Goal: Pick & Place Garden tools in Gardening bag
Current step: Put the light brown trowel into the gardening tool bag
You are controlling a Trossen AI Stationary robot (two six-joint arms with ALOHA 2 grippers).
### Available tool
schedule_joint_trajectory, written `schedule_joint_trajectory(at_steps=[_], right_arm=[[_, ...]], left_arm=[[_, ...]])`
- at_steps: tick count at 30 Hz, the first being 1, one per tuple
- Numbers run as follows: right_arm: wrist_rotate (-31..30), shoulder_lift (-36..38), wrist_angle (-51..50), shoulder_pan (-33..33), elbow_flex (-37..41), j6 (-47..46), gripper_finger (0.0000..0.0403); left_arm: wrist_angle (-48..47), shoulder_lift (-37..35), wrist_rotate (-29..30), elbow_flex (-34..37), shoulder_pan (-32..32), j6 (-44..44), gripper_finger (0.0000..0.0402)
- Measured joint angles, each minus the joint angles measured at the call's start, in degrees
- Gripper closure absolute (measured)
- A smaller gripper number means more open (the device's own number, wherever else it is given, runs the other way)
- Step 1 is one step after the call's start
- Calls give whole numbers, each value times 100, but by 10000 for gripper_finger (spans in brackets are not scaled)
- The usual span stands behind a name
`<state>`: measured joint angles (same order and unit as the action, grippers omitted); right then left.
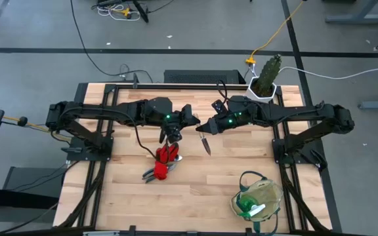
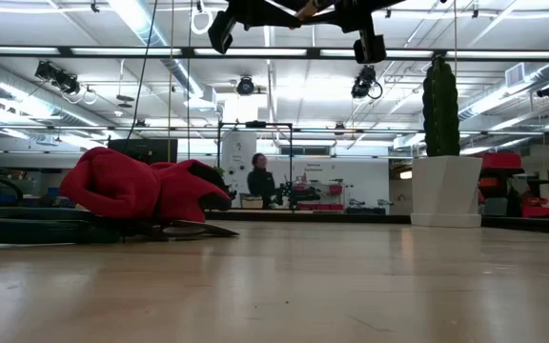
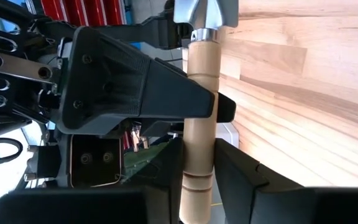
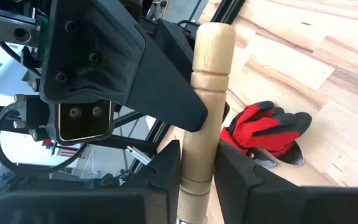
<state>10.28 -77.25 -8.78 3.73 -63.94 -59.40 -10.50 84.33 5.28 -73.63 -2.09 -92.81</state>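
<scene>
Trowel handle stands pinched between the fingers of the left end effector, and the right end effector is clenched on the same wooden handle from the other side, so both hold one tool in the air above the middle of the counter, blade pointing toward the front

That double hold is the main hazard: if either arm pulls away while the other is clamped, the round handle could twist or slide in the pads. If the left lets go before the right has a firm bite, the tool could drop onto the wood, or onto the gloves lying just below and to the side

Farther out, the bag sits well apart, near the front right corner, with a spray bottle already inside. A smooth handle held near one end may swing on the way there, and the blade could catch the soft rim or a loop and tip the bag. The cactus stands at the back edge, out of that path
</scene>
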Motion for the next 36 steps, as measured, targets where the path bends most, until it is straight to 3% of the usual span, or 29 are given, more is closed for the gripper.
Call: schedule_joint_trajectory(at_steps=[9, 24, 36], right_arm=[[-5, -4, 44, -2, 0, 31, 321], [147, -9, 258, 0, 0, -13, 321], [283, -4, 273, 0, 0, -76, 321]], left_arm=[[65, 0, -74, 0, 2, 49, 278], [-13, -59, 17, -9, 4, 262, 275], [-901, -509, 228, -9, 0, 1012, 275]])
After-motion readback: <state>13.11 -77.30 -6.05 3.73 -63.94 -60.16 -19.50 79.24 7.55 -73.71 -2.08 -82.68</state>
